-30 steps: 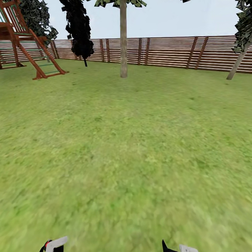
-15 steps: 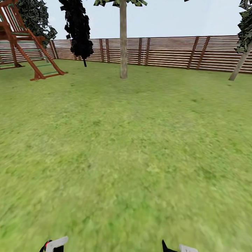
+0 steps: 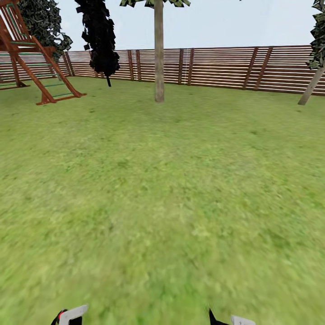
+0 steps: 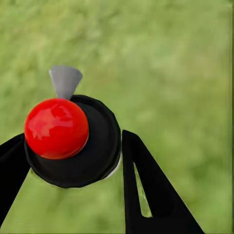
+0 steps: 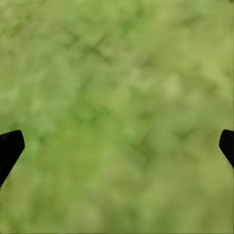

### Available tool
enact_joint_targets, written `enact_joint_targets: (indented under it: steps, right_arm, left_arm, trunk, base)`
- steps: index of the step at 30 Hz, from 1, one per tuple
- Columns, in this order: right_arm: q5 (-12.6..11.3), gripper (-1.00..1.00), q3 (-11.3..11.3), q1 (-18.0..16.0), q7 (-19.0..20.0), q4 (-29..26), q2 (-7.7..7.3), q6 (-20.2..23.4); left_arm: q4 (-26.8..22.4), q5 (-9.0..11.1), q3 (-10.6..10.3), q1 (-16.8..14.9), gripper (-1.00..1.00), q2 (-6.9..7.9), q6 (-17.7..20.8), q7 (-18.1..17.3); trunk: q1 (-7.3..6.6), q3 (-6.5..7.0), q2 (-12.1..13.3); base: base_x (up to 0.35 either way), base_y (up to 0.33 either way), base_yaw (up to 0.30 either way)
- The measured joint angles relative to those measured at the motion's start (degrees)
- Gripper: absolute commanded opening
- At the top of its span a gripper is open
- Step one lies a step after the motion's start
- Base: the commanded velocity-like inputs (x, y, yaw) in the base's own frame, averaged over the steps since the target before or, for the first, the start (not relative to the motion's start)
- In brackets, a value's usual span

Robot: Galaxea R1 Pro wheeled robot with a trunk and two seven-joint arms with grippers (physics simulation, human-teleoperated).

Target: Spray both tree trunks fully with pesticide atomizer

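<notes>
Left pincer of mine is clamped around the black round-bodied atomizer with the red ball top; right pincer hangs wide open, nothing between its fingers. Pale smooth tree trunk is well ahead, so spraying from here would probably just wet the lawn.

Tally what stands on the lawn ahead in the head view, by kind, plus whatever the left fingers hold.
Pale-trunked trees: 2
Black tree: 1
Dark leafy tree behind the play frame: 1
Play frame: 1
Atomizer, between the left fingers: 1
Total: 6
</notes>
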Motion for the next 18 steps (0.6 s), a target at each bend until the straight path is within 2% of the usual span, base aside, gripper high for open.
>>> enact_joint_targets:
  steps: [18]
  right_arm:
    - [0.0,1.0,0.0,0.0,0.0,0.0,-0.01,0.0]
  left_arm:
    - [0.0,0.0,0.0,0.0,-1.0,0.0,0.0,0.0]
  trunk:
    - [0.0,0.0,0.0]
  base:
    - [0.339,0.0,0.0]
